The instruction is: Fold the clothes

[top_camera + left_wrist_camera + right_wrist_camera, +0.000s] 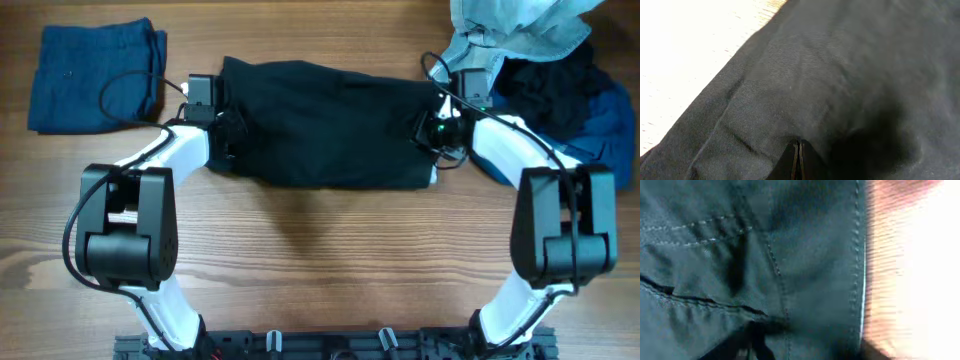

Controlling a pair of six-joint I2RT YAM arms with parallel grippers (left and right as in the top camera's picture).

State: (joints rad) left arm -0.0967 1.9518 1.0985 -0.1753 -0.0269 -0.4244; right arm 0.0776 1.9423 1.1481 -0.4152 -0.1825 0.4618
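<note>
Left gripper (798, 161) clenched, tips together on the black shorts (325, 125); possibly nipping a fold, view too close to confirm. Right gripper (438, 130) at the shorts' right end; blurred wrist view, but jaws half open; cannot tell whether they are moving. Shorts lie at the middle of the table (320, 260), long axis left to right, one arm at each end. Folded blue piece (95, 75) at far left corner, unfolded pile (560, 90) at far right corner. No writing legible.
</note>
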